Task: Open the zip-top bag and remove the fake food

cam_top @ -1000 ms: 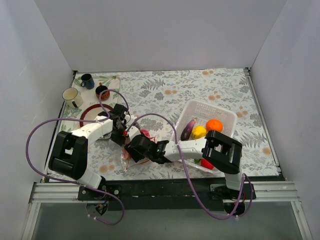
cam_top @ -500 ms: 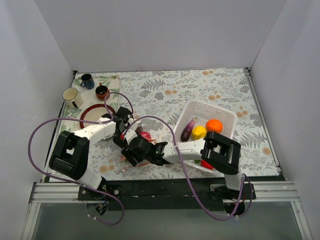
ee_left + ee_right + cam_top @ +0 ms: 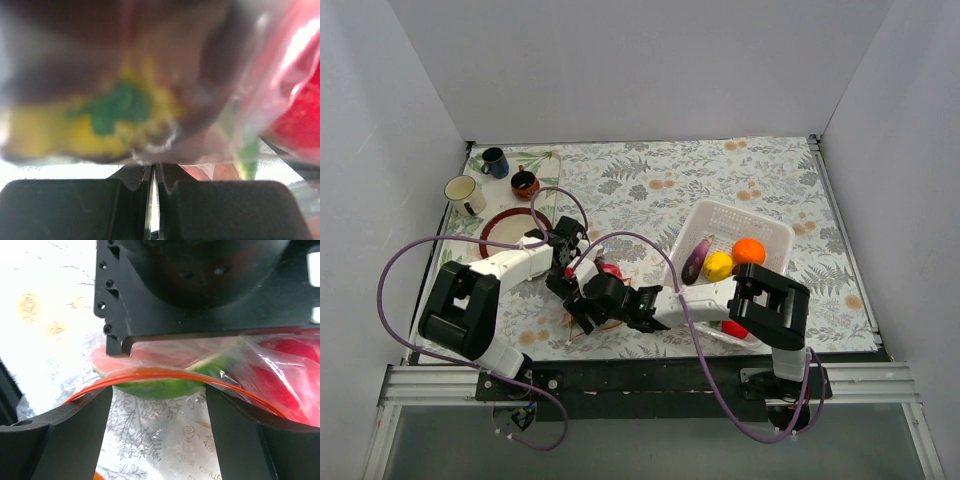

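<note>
Right gripper (image 3: 157, 400): nearest the arm bases, fingers spread wide and gripping nothing; the zip strip (image 3: 150, 374) lies across both.
Zip-top bag (image 3: 160, 437): on the table (image 3: 720, 180) between the 2 grippers, left of the basket (image 3: 775, 232); the strip shows as 1 line, so the bag is probably sealed.
Bag handling: thin, light, slick film, likely to crumple and slide; the stiffer strip looks the better hold, 1 lip per gripper.
Fake food (image 3: 280, 375): red and green shapes inside, crowding the strip; hard, glossy, apt to roll once freed.
Left gripper (image 3: 152, 175): just beyond, jaws closed on a fold of bag film.
Basket: farther right, holding eggplant (image 3: 697, 258), lemon (image 3: 718, 265) and orange (image 3: 748, 250).
</note>
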Robot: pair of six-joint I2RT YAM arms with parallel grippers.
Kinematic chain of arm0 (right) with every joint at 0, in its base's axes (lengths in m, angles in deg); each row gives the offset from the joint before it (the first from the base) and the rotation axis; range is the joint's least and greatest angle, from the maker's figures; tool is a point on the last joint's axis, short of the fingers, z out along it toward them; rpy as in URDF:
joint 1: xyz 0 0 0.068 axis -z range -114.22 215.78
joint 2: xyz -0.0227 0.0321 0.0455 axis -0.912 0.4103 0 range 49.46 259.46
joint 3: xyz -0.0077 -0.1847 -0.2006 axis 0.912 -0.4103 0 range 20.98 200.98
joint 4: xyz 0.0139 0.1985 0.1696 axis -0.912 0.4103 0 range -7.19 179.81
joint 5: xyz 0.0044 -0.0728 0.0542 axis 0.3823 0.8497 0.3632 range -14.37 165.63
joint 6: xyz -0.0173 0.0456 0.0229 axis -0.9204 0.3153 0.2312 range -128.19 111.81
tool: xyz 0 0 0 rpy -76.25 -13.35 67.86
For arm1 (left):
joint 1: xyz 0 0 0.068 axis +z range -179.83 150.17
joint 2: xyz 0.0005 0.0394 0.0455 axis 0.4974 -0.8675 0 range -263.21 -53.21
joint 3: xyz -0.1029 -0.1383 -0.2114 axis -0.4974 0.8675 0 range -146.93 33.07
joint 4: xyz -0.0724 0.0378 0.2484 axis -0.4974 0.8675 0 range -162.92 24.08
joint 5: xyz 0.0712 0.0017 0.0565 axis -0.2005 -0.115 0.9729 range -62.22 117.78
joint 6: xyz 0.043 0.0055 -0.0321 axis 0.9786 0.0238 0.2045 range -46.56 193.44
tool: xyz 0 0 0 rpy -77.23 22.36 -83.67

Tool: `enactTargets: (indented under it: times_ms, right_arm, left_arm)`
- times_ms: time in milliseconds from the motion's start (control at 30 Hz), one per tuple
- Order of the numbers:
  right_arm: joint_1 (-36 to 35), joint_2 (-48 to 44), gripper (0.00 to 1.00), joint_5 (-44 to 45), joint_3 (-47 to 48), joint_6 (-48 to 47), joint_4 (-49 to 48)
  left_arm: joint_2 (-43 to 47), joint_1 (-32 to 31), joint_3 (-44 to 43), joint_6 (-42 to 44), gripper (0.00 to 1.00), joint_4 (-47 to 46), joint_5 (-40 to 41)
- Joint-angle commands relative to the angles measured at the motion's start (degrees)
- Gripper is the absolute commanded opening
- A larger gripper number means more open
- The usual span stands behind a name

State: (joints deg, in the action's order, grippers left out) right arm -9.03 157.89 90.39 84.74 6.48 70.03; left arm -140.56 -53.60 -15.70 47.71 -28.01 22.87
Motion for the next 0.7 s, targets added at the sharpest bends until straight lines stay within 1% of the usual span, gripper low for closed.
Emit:
enactTargets:
  times_ms: [0,167,267,400,500,667]
  right_arm:
    - [-0.1,-5.5,0.83,-3.3,-1.9,0.8,-9.6]
    - [-0.1,-7.2,0.84,-2.3,-2.6,2.5,-10.0]
    - [-0.1,-5.9,0.84,0.2,-0.8,3.0,-6.5]
    - [-0.9,-2.8,0.84,5.7,3.2,3.5,2.4]
    - [-1.6,-1.0,0.84,8.6,5.0,3.8,5.8]
    - [-2.0,1.5,0.83,11.9,7.2,4.1,8.6]
  left_arm:
    - [-0.9,-0.8,1.4,0.1,0.0,-0.3,-2.3]
    - [-1.2,-0.8,1.0,-0.4,0.0,-0.4,-2.6]
    - [-1.1,-0.8,1.0,-0.5,0.0,-0.3,-2.4]
    - [-0.5,-0.8,1.0,-0.4,0.0,-0.2,-2.2]
    - [-0.3,-0.8,1.2,-0.3,0.0,-0.2,-2.1]
    - [0.1,-0.8,1.0,-0.5,0.0,0.1,-2.7]
